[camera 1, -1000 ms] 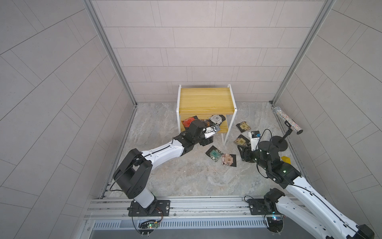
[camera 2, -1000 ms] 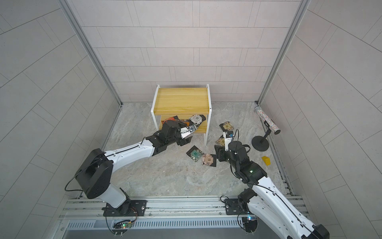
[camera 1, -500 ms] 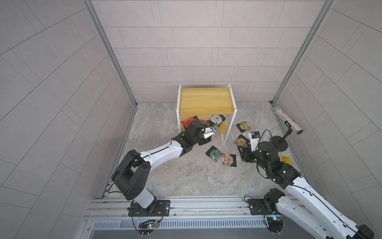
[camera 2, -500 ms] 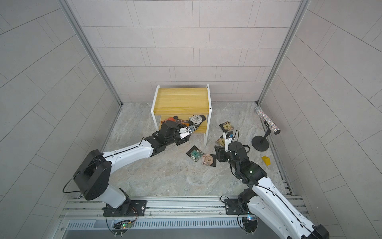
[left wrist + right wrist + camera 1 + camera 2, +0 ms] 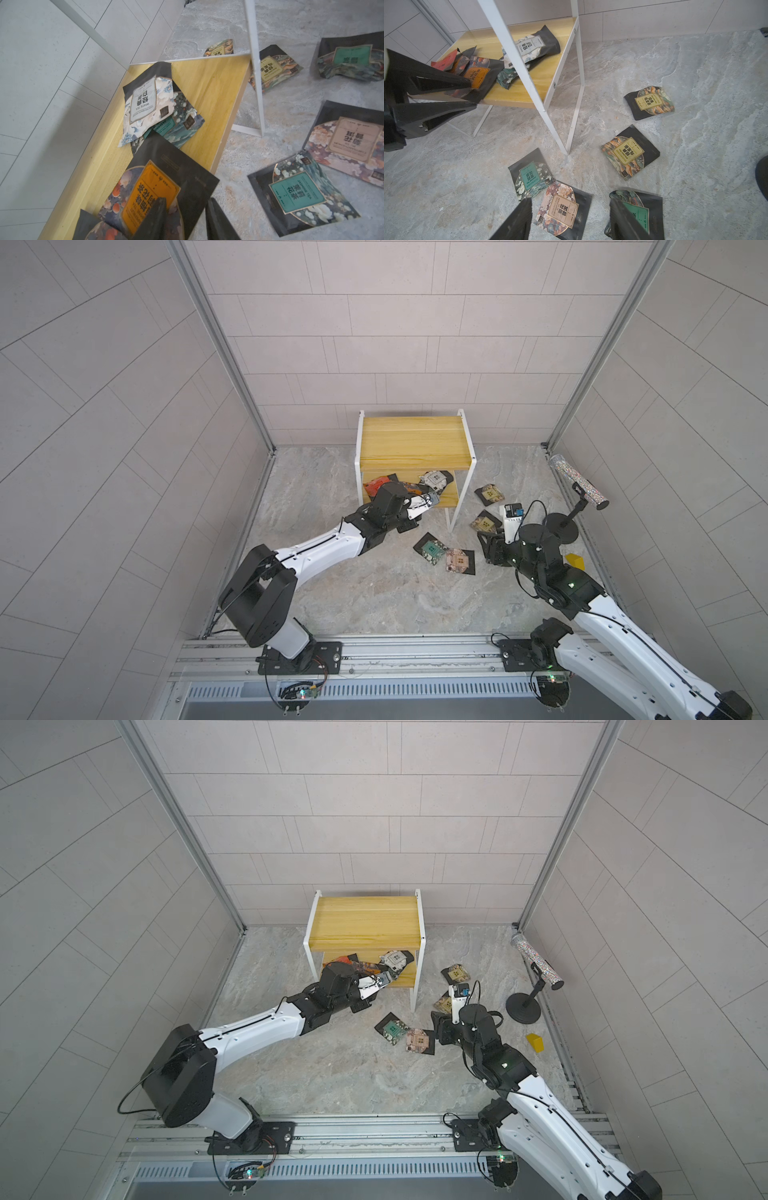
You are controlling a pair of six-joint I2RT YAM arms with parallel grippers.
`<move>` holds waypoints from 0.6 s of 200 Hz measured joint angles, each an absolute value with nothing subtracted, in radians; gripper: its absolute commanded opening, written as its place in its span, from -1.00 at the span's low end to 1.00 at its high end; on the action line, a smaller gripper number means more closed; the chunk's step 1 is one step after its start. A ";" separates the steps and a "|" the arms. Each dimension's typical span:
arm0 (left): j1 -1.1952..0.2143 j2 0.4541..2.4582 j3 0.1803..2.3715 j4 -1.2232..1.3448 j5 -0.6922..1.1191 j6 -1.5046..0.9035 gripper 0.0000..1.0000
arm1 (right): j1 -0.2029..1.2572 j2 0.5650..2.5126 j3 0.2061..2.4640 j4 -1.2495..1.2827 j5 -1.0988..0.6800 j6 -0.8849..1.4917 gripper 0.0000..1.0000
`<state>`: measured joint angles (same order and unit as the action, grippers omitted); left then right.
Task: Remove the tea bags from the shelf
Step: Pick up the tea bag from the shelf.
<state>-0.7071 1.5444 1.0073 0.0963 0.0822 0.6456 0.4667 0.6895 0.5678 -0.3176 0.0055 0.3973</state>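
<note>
The shelf point(image 5: 415, 439) stands at the back wall, and its lower board point(image 5: 207, 93) carries several tea bags. These are a white one point(image 5: 143, 104), a teal one point(image 5: 180, 124) under it, an orange one point(image 5: 149, 187) and a red one point(image 5: 444, 62). My left gripper point(image 5: 185, 218) reaches in at the board's front edge. Its jaws straddle the orange bag's overhanging corner point(image 5: 477, 97) with a gap still showing. Several tea bags lie on the floor. My right gripper point(image 5: 571, 218) hovers open over the pink-and-tan one point(image 5: 562, 207), beside a teal one point(image 5: 531, 178).
A black stand with a glittery tube point(image 5: 577, 485) and a small yellow block point(image 5: 574, 561) sit by the right wall. The shelf's white front leg point(image 5: 529, 87) rises between the two arms. Two tan-labelled bags point(image 5: 629, 151) point(image 5: 649, 101) lie right of it.
The left gripper's jaws have narrowed around the orange tea bag's corner, with the arm shifting slightly left. The right arm and gripper have not moved.
</note>
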 measured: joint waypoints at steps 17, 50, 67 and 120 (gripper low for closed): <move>-0.707 1.536 1.007 0.083 0.083 0.645 -0.37 | 0.467 0.690 0.568 -0.317 0.006 0.397 0.27; -0.707 1.526 1.007 0.060 0.086 0.645 -0.54 | 0.467 0.690 0.568 -0.317 0.006 0.397 0.26; -0.707 1.523 1.007 0.054 0.087 0.645 -0.63 | 0.467 0.690 0.568 -0.317 0.006 0.397 0.27; -0.707 1.483 1.007 0.046 0.090 0.645 -0.80 | 0.467 0.690 0.567 -0.316 0.006 0.398 0.26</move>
